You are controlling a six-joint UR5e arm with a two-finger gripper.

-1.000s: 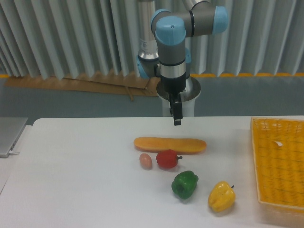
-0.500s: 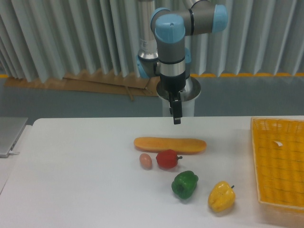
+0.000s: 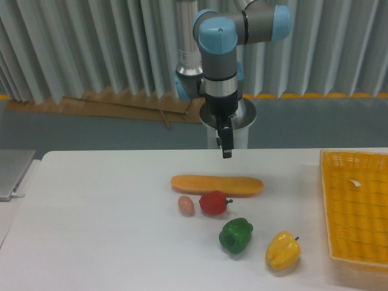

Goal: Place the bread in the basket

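The bread (image 3: 217, 185) is a long orange-tan loaf lying flat across the middle of the white table. The basket (image 3: 357, 209) is bright yellow-orange and woven, at the table's right edge, with a small white tag inside. My gripper (image 3: 225, 148) hangs pointing down above and slightly behind the bread, clear of it. Its dark fingers (image 3: 225, 142) are seen edge-on as one narrow shape, so the gap between them is not visible. Nothing is held.
A small tan egg (image 3: 186, 205) and a red pepper (image 3: 213, 203) sit just in front of the bread. A green pepper (image 3: 236, 236) and a yellow pepper (image 3: 282, 251) lie nearer the front. A grey laptop-like object (image 3: 11, 173) lies at the left edge.
The gripper has risen very slightly over the bread. The objects on the table have not moved.
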